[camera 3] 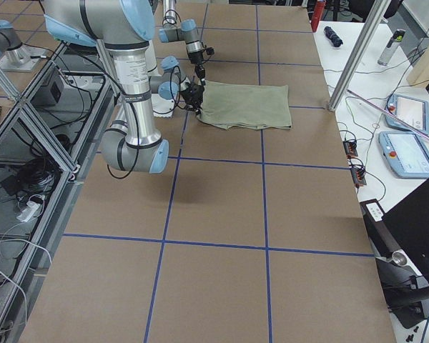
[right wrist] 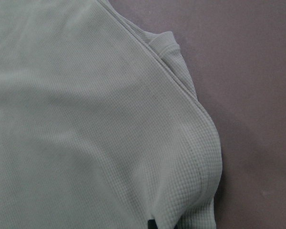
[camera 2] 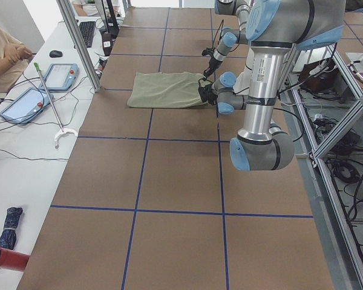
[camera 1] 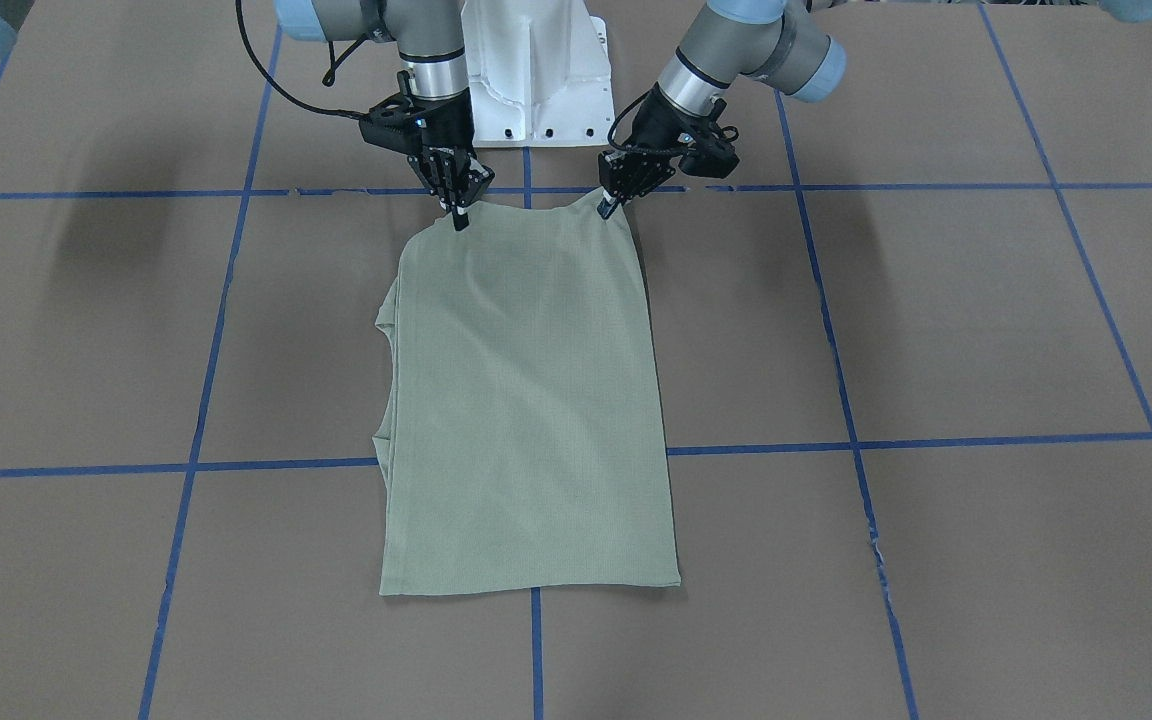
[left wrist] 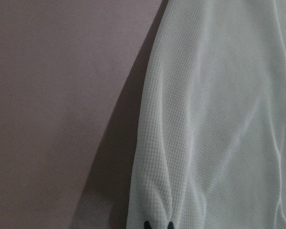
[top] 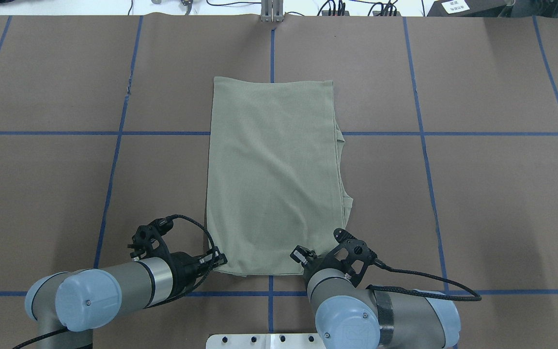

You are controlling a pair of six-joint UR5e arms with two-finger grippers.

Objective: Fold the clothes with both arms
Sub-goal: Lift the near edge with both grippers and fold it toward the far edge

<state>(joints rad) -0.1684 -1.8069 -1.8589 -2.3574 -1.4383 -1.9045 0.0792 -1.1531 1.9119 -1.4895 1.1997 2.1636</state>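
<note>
Jaws are pinched shut on fabric on both sides: one robot-side corner of the sage-green shirt [camera 1: 526, 400] is held by the left gripper [camera 1: 608, 207], the other by the right gripper [camera 1: 458, 218]. The shirt's laid out as a long folded rectangle mid-bench [camera 1: 936, 330], across the blue tape [camera 1: 986, 441] grid.

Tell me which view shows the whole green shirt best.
The exterior front-facing view: the whole shirt shows, large and clear. Overhead, its near corners are partly covered; side views show it small; wrist views show only patches.
</note>
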